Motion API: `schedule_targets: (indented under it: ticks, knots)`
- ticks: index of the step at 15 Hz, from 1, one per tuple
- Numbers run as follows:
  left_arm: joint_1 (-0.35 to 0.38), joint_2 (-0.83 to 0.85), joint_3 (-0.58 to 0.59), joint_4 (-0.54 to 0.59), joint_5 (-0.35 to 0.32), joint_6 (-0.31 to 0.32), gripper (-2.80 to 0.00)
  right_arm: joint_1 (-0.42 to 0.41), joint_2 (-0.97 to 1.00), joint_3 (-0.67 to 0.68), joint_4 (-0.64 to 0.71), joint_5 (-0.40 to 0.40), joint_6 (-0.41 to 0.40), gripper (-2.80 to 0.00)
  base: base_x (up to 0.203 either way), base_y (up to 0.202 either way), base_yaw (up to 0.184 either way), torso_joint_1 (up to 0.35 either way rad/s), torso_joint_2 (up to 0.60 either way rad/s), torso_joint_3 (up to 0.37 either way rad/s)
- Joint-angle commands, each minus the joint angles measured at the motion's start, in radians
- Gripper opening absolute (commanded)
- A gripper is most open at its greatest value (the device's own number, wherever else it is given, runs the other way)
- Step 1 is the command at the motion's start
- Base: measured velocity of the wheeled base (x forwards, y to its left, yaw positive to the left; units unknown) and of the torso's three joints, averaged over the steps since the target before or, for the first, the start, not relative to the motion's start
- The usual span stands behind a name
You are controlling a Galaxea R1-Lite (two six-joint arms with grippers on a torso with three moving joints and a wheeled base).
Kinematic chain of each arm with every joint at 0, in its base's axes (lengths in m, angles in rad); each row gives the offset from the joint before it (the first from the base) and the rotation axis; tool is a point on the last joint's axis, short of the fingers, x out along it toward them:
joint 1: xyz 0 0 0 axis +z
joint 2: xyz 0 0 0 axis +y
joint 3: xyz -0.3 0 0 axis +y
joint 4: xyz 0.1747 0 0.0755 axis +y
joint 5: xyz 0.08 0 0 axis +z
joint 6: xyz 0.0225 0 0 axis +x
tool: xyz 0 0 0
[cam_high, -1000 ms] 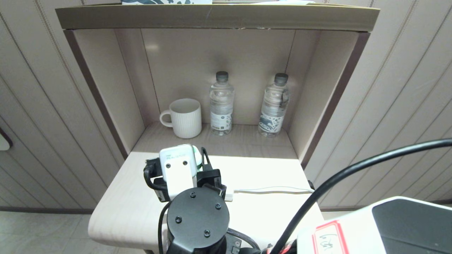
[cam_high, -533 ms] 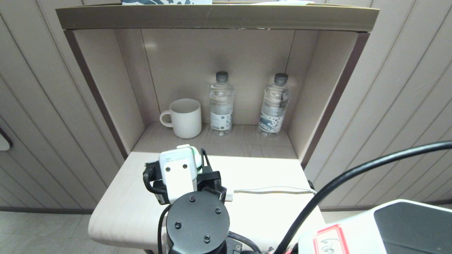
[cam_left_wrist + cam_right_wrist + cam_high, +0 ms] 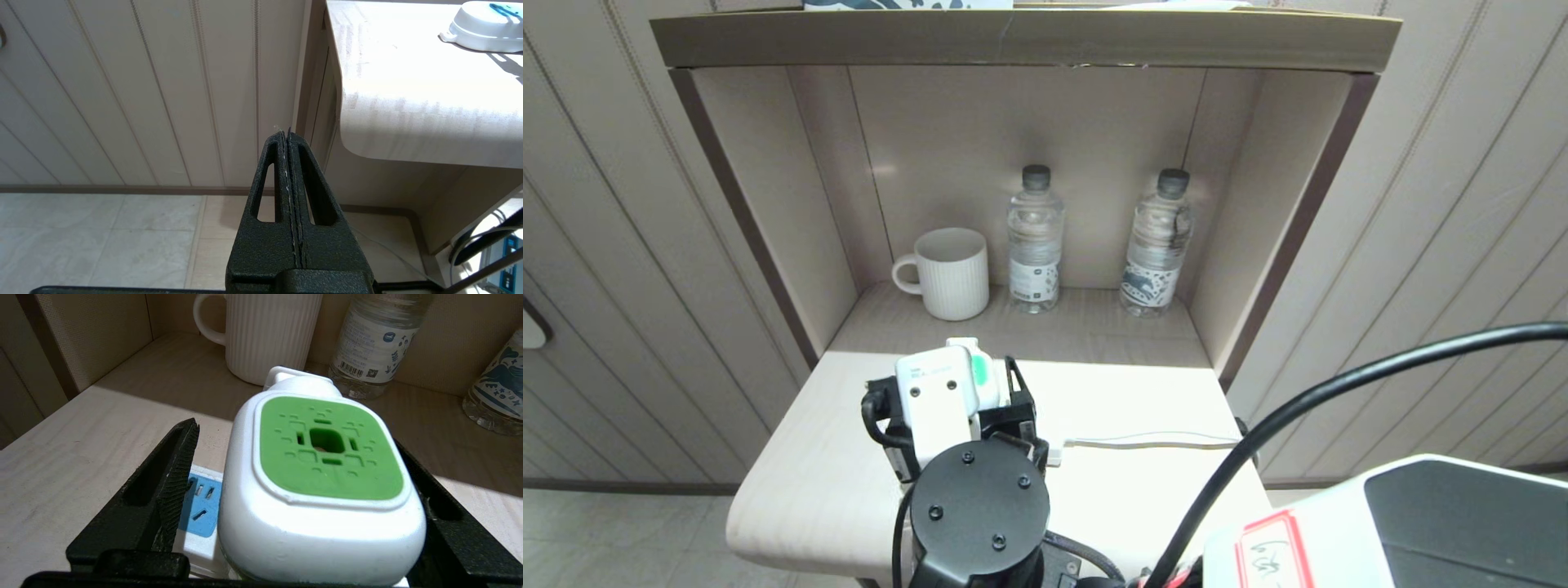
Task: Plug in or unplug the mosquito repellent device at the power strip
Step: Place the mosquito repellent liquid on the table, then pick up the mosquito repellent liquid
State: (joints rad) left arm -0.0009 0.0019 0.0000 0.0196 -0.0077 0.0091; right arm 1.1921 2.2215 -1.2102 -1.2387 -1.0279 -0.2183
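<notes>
The right gripper (image 3: pixel 294 490) stands wide around the mosquito repellent device (image 3: pixel 322 486), a gap at nine o'clock; the device sits on the power strip (image 3: pixel 200 502).

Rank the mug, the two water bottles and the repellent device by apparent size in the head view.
1-2. Left water bottle and right water bottle: alike, no ranking.
3. Mug.
4. Mosquito repellent device: mostly hidden behind the arm, so unsure.

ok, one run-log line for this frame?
right pincer: open, straddling white green-topped mosquito repellent device | device: on white blue-socket power strip | left pincer: shut, parked
</notes>
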Motion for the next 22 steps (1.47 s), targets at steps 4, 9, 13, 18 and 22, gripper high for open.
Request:
schedule_targets:
  ticks: [4,9,13,18,22]
  knots:
    - [-0.001,0.0,0.0,0.0,0.0,0.0,-2.8,0.0,-0.011,0.0,-0.008,-0.004,-0.007,0.0,0.0,0.0,0.0,0.0,0.0,0.0]
    - [-0.001,0.0,0.0,0.0,0.0,0.0,-2.8,0.003,-0.085,0.001,-0.005,-0.004,-0.021,0.0,0.0,0.0,0.0,0.0,0.0,0.0]
    - [-0.001,0.0,0.0,0.0,0.0,0.0,-2.8,0.017,-0.16,0.006,-0.001,-0.004,-0.036,0.0,0.0,0.0,0.0,0.0,0.0,0.0]
    - [0.0,0.0,0.0,0.0,0.0,0.0,-2.8,0.034,-0.288,0.023,0.007,-0.003,-0.059,0.0,0.0,0.0,0.0,0.0,0.0,0.0]
    - [-0.001,0.0,0.0,0.0,0.0,0.0,-2.8,0.057,-0.405,0.046,0.029,0.001,-0.085,0.0,0.0,0.0,0.0,0.0,0.0,0.0]
